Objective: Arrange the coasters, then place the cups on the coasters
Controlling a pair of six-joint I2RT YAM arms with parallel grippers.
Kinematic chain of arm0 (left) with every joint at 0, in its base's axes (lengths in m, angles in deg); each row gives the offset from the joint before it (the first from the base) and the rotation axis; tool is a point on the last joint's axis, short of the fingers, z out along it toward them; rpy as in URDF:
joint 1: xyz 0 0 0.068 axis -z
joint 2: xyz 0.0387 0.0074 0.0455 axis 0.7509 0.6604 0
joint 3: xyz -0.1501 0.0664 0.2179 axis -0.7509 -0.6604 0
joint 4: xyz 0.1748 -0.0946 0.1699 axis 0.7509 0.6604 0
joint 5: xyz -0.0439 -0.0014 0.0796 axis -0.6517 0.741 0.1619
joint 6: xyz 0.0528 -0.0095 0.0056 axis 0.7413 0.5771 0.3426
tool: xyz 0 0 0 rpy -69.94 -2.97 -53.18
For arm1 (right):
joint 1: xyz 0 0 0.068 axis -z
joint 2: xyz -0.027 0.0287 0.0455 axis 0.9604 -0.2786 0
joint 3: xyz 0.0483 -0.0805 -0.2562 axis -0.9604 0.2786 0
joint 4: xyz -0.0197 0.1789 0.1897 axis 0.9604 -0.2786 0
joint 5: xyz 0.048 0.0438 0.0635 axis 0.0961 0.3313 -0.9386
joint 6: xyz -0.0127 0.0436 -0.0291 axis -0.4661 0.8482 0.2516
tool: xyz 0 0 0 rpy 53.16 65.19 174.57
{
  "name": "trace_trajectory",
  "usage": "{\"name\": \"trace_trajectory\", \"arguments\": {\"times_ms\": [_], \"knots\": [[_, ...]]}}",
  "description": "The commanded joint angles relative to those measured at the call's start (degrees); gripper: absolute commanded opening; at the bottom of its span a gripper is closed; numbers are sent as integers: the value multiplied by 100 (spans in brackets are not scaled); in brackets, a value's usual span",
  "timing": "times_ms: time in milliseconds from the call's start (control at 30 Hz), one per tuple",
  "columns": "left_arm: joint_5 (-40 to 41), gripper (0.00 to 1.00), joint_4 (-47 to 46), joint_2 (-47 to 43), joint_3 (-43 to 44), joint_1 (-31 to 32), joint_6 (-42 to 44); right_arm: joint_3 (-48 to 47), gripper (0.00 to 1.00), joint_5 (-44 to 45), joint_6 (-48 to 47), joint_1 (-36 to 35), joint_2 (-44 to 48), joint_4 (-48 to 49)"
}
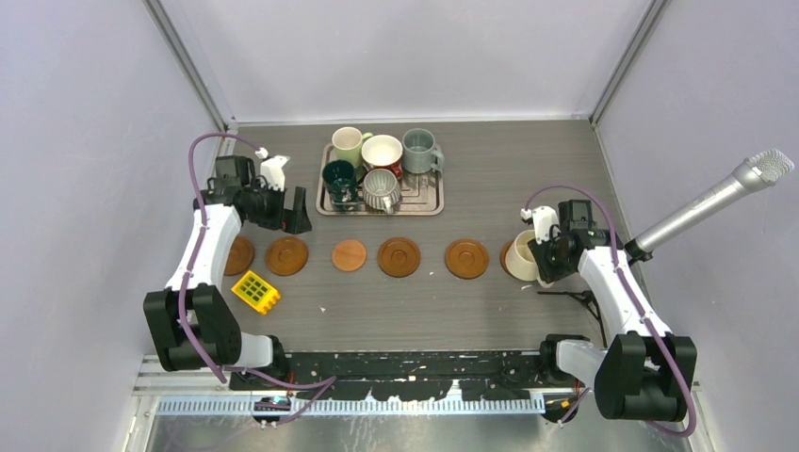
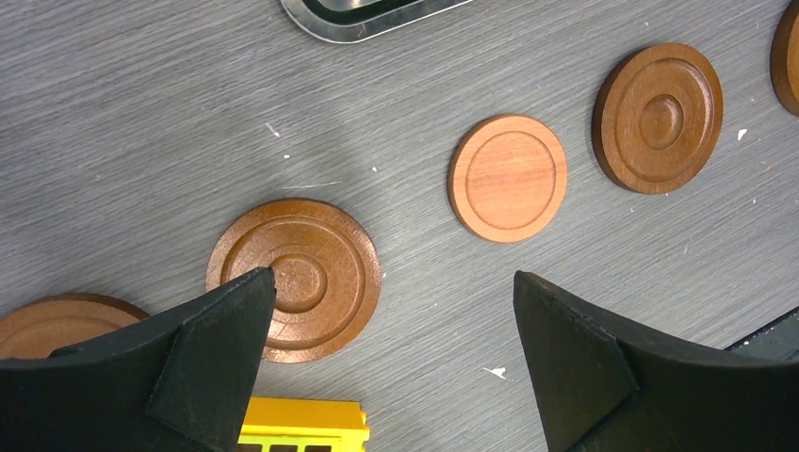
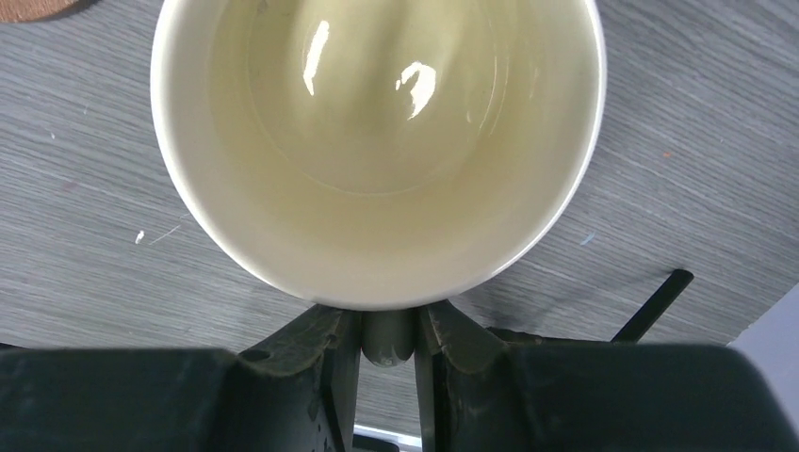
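Danger first of the cream cup [image 3: 377,141] turning in the grip: clamping with the right claw [image 3: 386,325] only on the thin handle [image 3: 386,341], carrying the whole body of the cup in front of the jaws, so probably swinging or slipping when moving fast. Danger also of landing off centre: holding the cup at the right end of the row, over the sixth coaster [image 1: 506,256], with only a brown sliver showing at the left side of the cup. Not possible to tell whether resting on the disc or hanging just above. Releasing with the base half on the edge, probably rocking or tipping. Pulling back carelessly after opening, perhaps catching the handle and dragging the cup off.

Reaching forward with the right arm [image 1: 612,282] along the right side of the table [image 1: 528,151], bending the wrist down, approaching the cup from its near-right side. Stretching the left arm [image 1: 212,245] forward on its own side, keeping the left claw [image 2: 391,282] wide apart and holding nothing, hovering near the ringed coaster [image 2: 294,280] and the plainer coaster [image 2: 508,177], close to the corner of the metal tray [image 1: 424,209]. Leaving five other cups [image 1: 380,188] on this tray, apart from the row.
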Motion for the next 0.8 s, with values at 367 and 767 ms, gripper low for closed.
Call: {"name": "trace_trajectory", "arguments": {"times_ms": [367,767], "knots": [[73,100,14,-99,230,13,63,-454,27,-193,-136,27,-542,283],[55,100,37,-87,246,11,43,-174,41,99,-428,79,-632,674]]}}
